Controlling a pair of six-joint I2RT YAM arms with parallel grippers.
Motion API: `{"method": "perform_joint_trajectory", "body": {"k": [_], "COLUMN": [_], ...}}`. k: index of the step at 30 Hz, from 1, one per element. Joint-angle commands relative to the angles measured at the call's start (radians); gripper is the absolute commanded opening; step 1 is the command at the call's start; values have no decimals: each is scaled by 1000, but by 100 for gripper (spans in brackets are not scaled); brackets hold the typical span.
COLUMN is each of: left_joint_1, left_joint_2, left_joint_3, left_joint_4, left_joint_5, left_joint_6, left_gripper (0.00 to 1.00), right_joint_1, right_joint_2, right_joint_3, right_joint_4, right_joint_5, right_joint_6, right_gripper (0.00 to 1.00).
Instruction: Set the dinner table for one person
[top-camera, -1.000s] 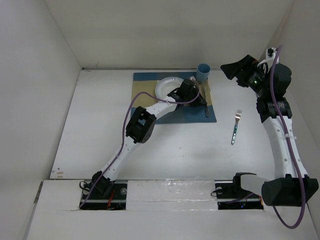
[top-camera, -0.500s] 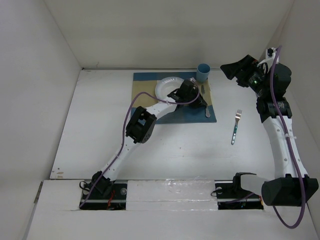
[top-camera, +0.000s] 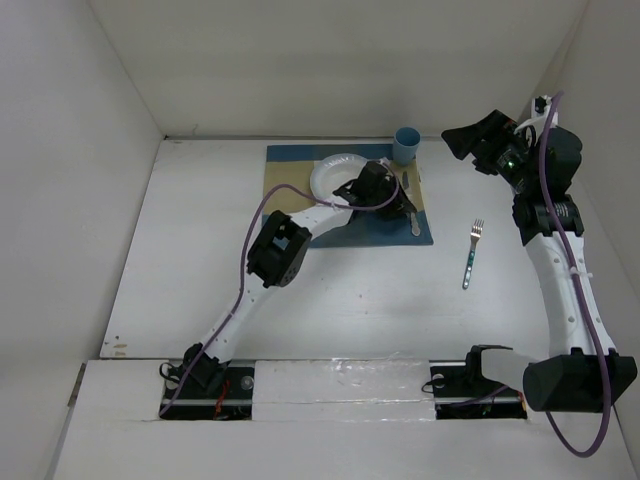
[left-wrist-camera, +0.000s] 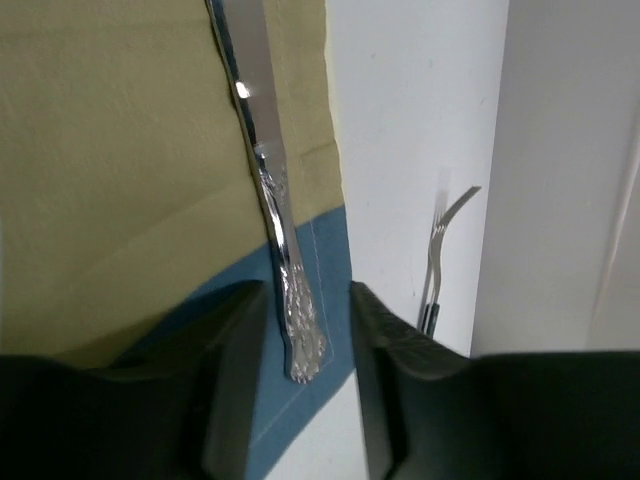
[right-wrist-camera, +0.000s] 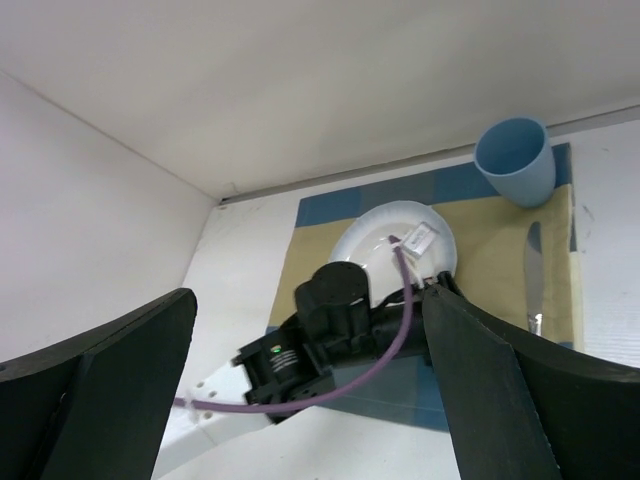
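The white dinner table (top-camera: 350, 300) carries a blue-and-tan placemat (top-camera: 345, 228) at the back. On the placemat are a white paper plate (top-camera: 332, 172), a blue cup (top-camera: 406, 143) and a silver knife (top-camera: 414, 222) along its right edge. My left gripper (top-camera: 398, 198) hovers low over the knife. In the left wrist view its jaws (left-wrist-camera: 305, 305) are open, with the knife handle (left-wrist-camera: 285, 250) lying on the placemat (left-wrist-camera: 120, 150) between them, untouched. A fork (top-camera: 472, 253) lies on the bare table to the right. My right gripper (right-wrist-camera: 308, 300) is raised high, wide open and empty.
White walls enclose the table at the back, left and right. The right arm (top-camera: 555, 240) stands along the right side beside the fork. The left arm (top-camera: 275, 250) stretches diagonally across the table's middle to the placemat.
The left gripper has shifted slightly sideways over the knife. The knife stays flat on the placemat. The right arm has not moved.
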Motion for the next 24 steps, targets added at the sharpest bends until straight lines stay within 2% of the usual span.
{"method": "perform_joint_trajectory", "body": {"k": [1,4,5,7,8,13,15,18,20,24], "left_joint_1": [-6,-15,-15,-15,-15,-15,-15,-15,-15,67], "left_joint_2": [-199,-326,-363,-440,-517,-737,-843,-978,-1044,-1214], "left_joint_3": [-53,-131,-194,-266,-330,-521,-584,-720,-815,-981], "left_joint_4": [1,-23,-23,-49,-69,-247,-319,-370,-393,-413], "left_joint_5": [-18,-38,-47,-95,-116,-350,-397,-440,-458,-483], "left_joint_6": [40,90,100,132,141,155,146,146,156,167], "left_gripper": [37,53,65,80,98,100,100,100,100,100], "right_joint_1": [-7,-16,-31,-45,-59,-111,-111,-111,-122,-140], "right_joint_2": [3,43,52,65,77,117,126,175,245,390], "right_joint_3": [27,39,39,5,-10,-174,-211,-277,-300,-285], "right_joint_4": [-20,-111,-134,-146,-146,-165,-174,-174,-163,-204], "right_joint_5": [69,178,193,248,269,399,486,535,536,467], "right_joint_6": [-41,-66,-75,-84,-84,12,23,23,23,-3], "right_gripper": [100,100,100,100,100,100,100,100,100,95]}}
